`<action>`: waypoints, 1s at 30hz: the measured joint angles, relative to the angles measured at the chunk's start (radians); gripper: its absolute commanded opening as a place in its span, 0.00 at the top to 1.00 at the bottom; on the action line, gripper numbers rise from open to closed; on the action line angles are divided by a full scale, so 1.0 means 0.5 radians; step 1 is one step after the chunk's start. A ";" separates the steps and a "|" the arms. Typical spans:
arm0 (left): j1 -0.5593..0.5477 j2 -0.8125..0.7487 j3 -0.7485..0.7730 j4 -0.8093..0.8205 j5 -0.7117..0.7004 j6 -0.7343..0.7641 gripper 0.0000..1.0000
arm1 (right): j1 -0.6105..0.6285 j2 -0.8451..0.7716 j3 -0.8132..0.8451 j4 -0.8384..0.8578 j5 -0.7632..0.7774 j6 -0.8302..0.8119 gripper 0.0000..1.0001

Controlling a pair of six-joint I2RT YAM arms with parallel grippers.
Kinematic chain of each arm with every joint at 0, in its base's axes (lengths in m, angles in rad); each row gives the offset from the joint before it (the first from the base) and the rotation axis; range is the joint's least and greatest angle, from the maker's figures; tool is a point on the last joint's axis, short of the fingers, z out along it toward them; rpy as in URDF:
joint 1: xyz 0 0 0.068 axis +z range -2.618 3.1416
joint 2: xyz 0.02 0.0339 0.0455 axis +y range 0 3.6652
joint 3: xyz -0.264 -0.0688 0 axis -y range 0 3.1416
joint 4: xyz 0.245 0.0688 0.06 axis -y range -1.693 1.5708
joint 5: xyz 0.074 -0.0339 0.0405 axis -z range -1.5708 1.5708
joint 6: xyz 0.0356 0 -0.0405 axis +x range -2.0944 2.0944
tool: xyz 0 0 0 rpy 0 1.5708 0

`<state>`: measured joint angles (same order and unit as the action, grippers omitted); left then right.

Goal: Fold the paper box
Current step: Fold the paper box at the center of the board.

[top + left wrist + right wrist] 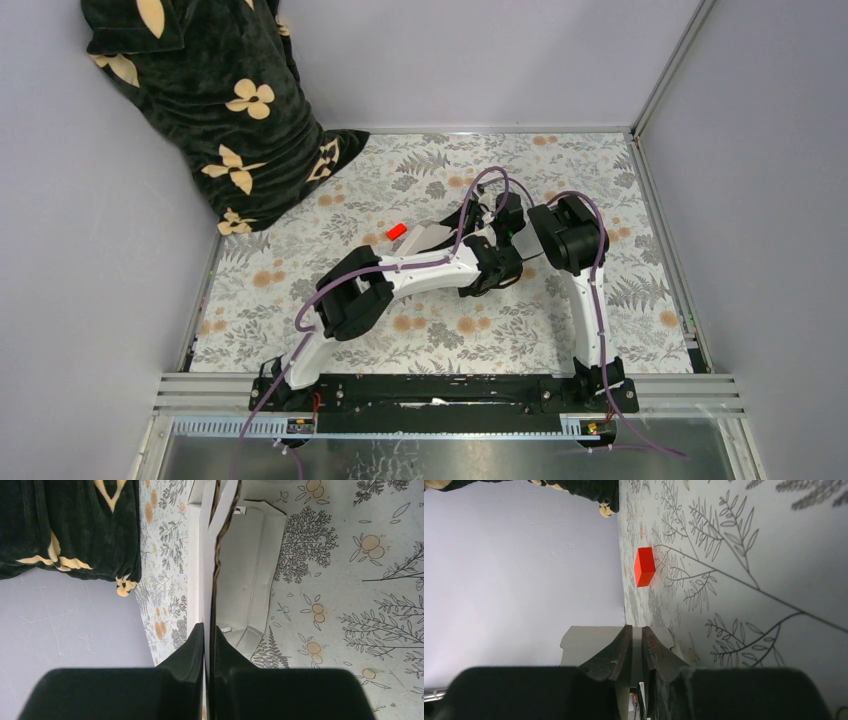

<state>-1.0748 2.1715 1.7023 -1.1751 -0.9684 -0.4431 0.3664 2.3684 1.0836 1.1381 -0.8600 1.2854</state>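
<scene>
The paper box (245, 575) is white cardboard, partly folded, with side walls raised off the floral mat. My left gripper (210, 627) is shut on one thin upright wall of it, seen edge-on between the fingers. In the top view both grippers meet over the paper box (435, 236) at mid-table, the left gripper (492, 262) in front and the right gripper (510, 218) just behind. In the right wrist view the right gripper (637, 630) has its jaws a narrow slit apart against a white flap (584, 642). I cannot tell whether they pinch it.
A small red block (396, 230) lies on the mat just left of the box, and it also shows ahead of the right fingers as a red block (644, 566). A dark flowered blanket (215, 90) is heaped in the far left corner. Grey walls enclose the mat.
</scene>
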 measured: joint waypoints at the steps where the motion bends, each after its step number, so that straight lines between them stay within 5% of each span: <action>1: 0.000 0.000 0.000 0.001 0.001 0.000 0.90 | 0.000 0.000 -0.014 0.027 -0.003 0.015 0.81; 30: 0.000 0.000 0.000 -0.002 0.007 -0.001 0.90 | 0.002 0.000 -0.224 0.607 -0.102 0.272 0.78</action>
<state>-1.0748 2.1715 1.7023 -1.1759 -0.9649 -0.4435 0.3672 2.3684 0.9718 1.4414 -0.9112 1.4216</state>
